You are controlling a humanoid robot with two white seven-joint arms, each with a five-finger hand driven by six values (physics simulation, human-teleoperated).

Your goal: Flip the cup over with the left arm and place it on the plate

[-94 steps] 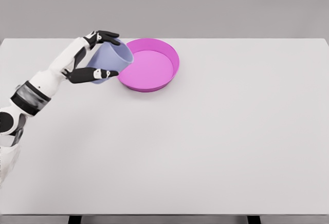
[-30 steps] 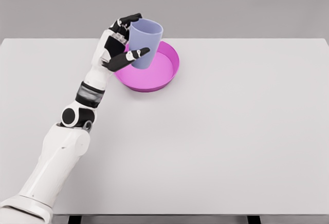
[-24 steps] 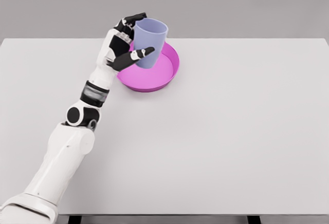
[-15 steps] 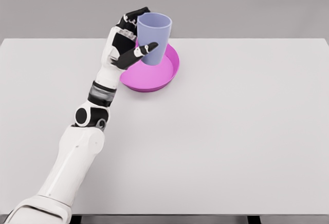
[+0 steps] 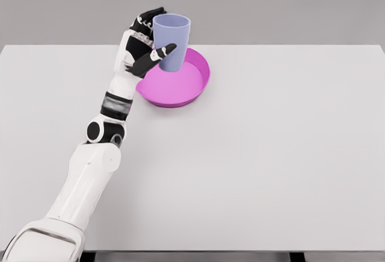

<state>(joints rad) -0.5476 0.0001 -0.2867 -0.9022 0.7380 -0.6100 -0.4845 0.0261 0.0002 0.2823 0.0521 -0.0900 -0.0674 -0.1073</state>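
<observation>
On the white bench [image 5: 271,154], the magenta plate [image 5: 180,91] sits upper left of centre. The left hand [image 5: 144,48] grasps the lavender cup [image 5: 171,42], now upright and lifted above the plate's rear-left edge after drifting slightly back left; lowering likely remains.

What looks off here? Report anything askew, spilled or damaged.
Nothing stands out. The left hand holds the lavender cup upright, mouth up, above the pink plate; no spill or damage shows on the white table.
</observation>
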